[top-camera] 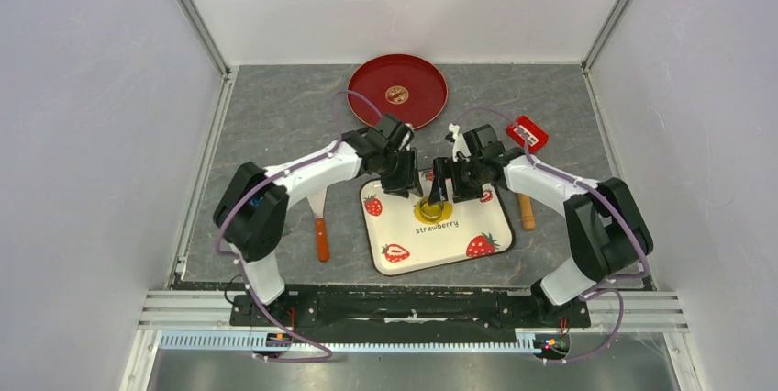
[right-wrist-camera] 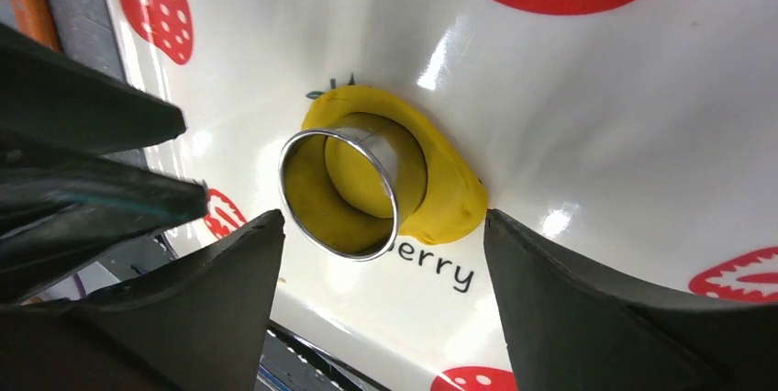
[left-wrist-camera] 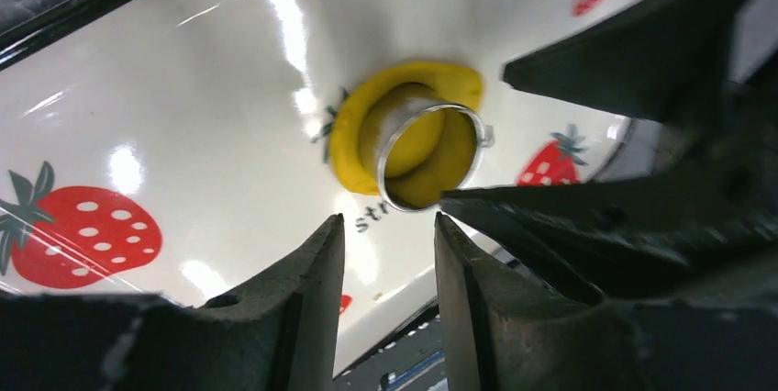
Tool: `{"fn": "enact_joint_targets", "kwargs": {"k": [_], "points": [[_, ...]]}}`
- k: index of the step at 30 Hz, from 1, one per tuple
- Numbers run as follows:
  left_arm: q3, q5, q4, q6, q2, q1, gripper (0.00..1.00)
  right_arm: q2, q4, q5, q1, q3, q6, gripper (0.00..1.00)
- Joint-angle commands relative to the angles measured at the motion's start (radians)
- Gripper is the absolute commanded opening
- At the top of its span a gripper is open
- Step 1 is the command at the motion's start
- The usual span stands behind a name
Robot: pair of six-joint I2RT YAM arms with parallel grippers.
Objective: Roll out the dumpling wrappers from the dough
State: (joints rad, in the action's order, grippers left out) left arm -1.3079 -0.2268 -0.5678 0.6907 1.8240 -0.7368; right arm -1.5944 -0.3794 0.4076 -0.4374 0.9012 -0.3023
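One shiny metal ring (right-wrist-camera: 408,175) (yellow dough (right-wrist-camera: 451,196))

Ring cutter (right-wrist-camera: 353,191) stands on dough (right-wrist-camera: 450,189) on the board (top-camera: 486,217); far behind, an empty plate (top-camera: 427,88); spatula (top-camera: 321,230) left, perhaps a rolling pin (top-camera: 527,212) right.

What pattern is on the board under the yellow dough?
The board is white with red strawberries; top view shows it best.

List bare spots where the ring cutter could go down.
Free: grey mat far left, between the side wall and the red plate; far-right corner past the red box; strawberry board's near strip. Crowded: yellow dough and ring cutter, flanked by left tool and right tool.
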Motion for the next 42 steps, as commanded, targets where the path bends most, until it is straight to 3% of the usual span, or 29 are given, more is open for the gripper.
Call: {"fn": "enact_joint_targets", "kwargs": {"k": [1,9,15,20,29,36,42], "points": [[0.067,-0.117,0.141,0.014,-0.143,0.03,0.46,0.079,-0.006,-0.01,0.005,0.047,0.014,0.84],[0.414,-0.303,0.449,0.167,-0.364,0.193,0.49,0.163,0.0,-0.004,0.018,0.003,0.005,0.94],[0.545,-0.292,0.316,0.083,-0.468,0.296,0.49,0.229,0.031,0.038,0.05,-0.081,-0.011,0.96],[0.54,-0.123,0.101,-0.025,-0.468,0.304,0.49,0.281,0.019,0.016,0.077,-0.155,0.002,0.96],[0.652,-0.16,0.246,-0.021,-0.349,0.304,0.47,0.324,0.022,0.01,0.121,-0.25,-0.001,0.92],[0.676,-0.213,0.369,-0.014,-0.296,0.301,0.38,0.304,0.092,0.108,0.189,-0.295,-0.024,0.88],[0.627,-0.134,0.343,-0.064,-0.249,0.301,0.11,0.255,0.123,0.122,0.226,-0.311,-0.014,0.82]]}}
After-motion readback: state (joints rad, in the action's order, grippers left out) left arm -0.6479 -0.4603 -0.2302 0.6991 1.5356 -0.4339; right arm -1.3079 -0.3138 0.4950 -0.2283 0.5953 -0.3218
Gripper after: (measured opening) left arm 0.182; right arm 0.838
